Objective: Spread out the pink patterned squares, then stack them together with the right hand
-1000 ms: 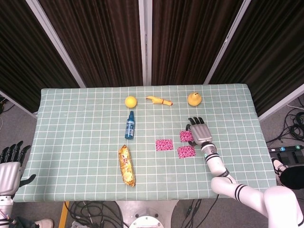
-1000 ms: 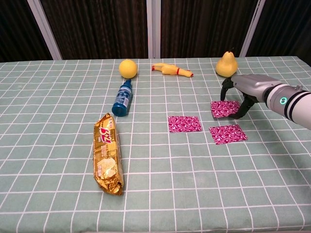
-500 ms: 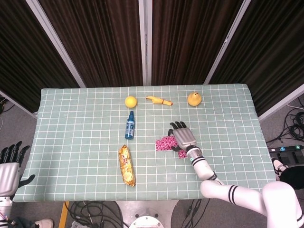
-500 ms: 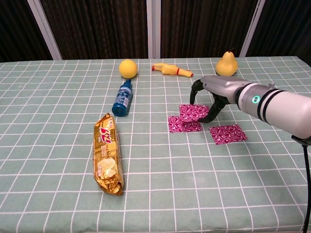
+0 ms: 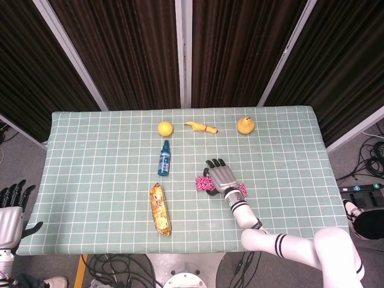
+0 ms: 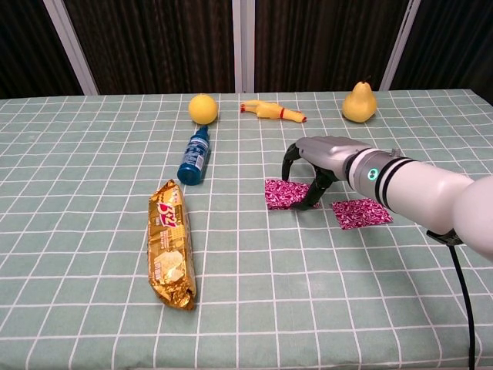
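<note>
My right hand (image 5: 221,177) (image 6: 312,163) arches over the middle of the table with its fingertips down on a pink patterned square (image 6: 286,193). That square lies on top of a second one, whose edge shows at the left (image 5: 201,183). Thumb and fingers still pinch the upper square at its sides. A third pink square (image 6: 361,212) (image 5: 242,191) lies flat on the cloth just to the right, beside my forearm. My left hand (image 5: 11,207) hangs off the table's front left corner, fingers apart and holding nothing.
On the green checked tablecloth (image 6: 92,154) lie a gold snack packet (image 6: 171,243), a blue bottle on its side (image 6: 194,155), a yellow ball (image 6: 202,108), a rubber chicken toy (image 6: 269,111) and a yellow pear (image 6: 360,102).
My right hand has carried one pink square leftwards from the right-hand spot and brought it down onto the left square. The left hand has stayed at the same height.
</note>
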Controlling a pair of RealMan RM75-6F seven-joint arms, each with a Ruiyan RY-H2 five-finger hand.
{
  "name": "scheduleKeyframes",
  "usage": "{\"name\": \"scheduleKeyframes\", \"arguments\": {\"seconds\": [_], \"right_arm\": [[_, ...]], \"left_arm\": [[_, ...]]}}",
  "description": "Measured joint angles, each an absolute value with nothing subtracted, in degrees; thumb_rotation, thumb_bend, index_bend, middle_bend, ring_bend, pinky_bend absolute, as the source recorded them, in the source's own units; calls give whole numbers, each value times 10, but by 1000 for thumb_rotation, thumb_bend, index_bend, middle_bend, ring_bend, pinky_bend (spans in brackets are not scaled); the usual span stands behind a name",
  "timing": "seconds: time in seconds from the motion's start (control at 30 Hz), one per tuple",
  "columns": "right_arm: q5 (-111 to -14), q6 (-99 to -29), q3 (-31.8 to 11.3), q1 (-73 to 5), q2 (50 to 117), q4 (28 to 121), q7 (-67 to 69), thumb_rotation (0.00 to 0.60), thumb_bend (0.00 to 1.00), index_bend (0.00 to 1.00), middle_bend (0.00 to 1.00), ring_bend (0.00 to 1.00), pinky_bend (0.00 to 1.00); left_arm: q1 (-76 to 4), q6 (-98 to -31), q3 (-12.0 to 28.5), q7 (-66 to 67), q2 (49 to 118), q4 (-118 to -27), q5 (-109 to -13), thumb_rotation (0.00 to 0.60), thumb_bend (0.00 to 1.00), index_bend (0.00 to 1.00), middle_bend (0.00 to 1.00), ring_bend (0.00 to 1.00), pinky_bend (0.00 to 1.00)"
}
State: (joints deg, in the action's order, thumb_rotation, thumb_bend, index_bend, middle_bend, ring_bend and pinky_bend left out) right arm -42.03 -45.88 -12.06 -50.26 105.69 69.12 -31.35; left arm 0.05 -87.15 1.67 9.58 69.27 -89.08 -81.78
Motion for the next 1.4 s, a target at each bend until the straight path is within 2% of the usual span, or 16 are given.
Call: {"name": "scheduleKeyframes", "arguments": {"seconds": [1.03, 1.23, 1.4], "right_arm": [[-448, -441, -100, -513, 1062, 657, -294, 514, 161, 300, 76, 0, 0], [-461, -460, -99, -501, 1037, 690, -286, 516, 159, 294, 75, 0, 0], [-485, -486, -82, -471, 985, 747, -276, 514, 159, 294, 76, 0, 0]], "left_arm": [[0, -869, 19, 103, 693, -894, -814, 600, 10, 205, 156, 88, 99], [2, -870, 19, 100, 693, -892, -813, 600, 11, 205, 157, 88, 98], [1, -870, 18, 99, 694, -891, -815, 600, 10, 205, 156, 88, 99]]}}
